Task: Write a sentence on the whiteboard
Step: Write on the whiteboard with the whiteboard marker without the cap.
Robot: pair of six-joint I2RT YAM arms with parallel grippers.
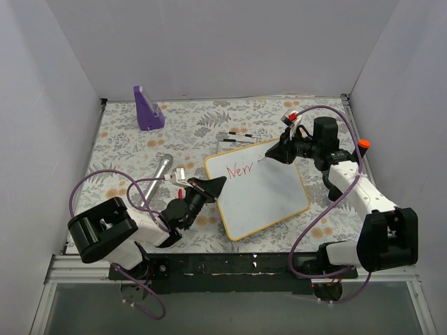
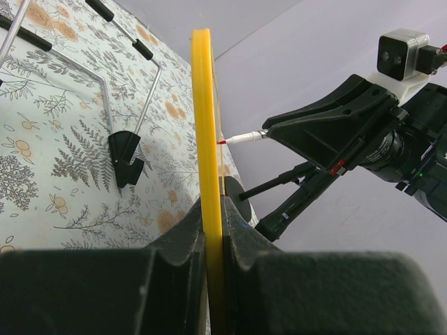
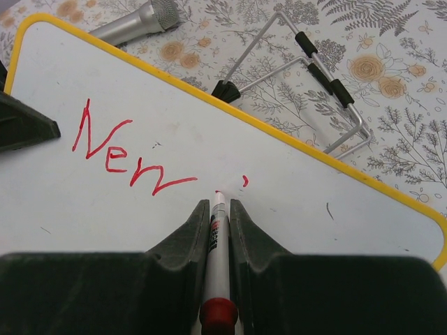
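Observation:
The whiteboard, white with a yellow frame, lies at an angle in the middle of the table. Red handwriting of the sentence reads "New", with a small red tick to its right. My left gripper is shut on the board's left edge, and the yellow frame runs up between its jaws. My right gripper is shut on a white marker with a red end. The marker's tip rests on the board just right of "New", between my fingertips.
A silver microphone lies left of the board. A wire stand with black grips lies beyond the board's far edge. A purple wedge stands at the back left. White walls close in three sides of the table.

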